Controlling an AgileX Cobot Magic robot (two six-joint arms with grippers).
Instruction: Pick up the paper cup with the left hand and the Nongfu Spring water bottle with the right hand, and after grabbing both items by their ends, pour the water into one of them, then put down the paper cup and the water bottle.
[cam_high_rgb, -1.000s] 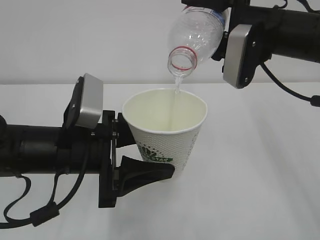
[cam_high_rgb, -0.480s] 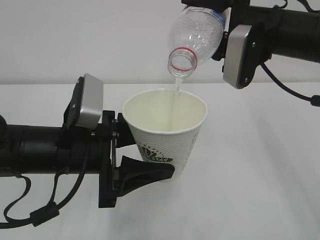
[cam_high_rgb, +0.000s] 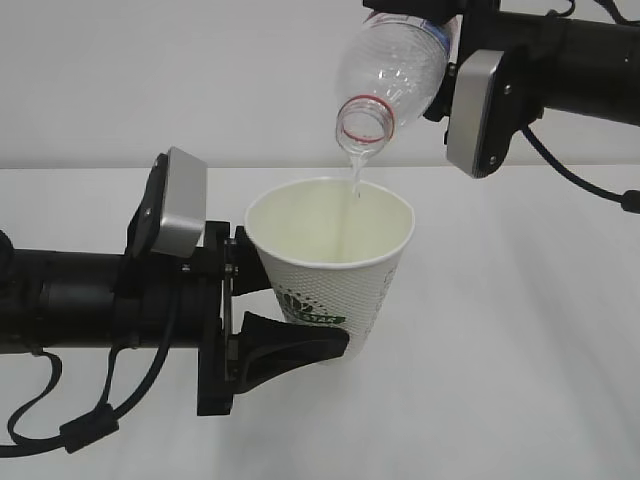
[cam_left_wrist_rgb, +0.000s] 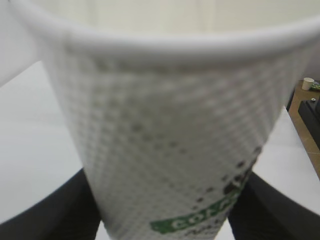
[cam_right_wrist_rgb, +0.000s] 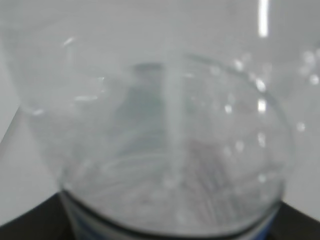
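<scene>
Left gripper (cam_high_rgb: 290, 345): jaws clamped on the lower wall of the paper cup (cam_high_rgb: 333, 270), cup upright, mouth open, held above the table (cam_high_rgb: 520, 380).

Right gripper (cam_high_rgb: 440, 60): closed round the body of the water bottle (cam_high_rgb: 392, 68), which is tipped steeply, neck down and to the left, mouth directly over the cup's far rim. A thin stream of water (cam_high_rgb: 353, 182) falls inside.

Your next move turns on that line: bottle mouth above cup, apart. Nothing stands between them. Judging by the thin stream, little remains to pour.
</scene>
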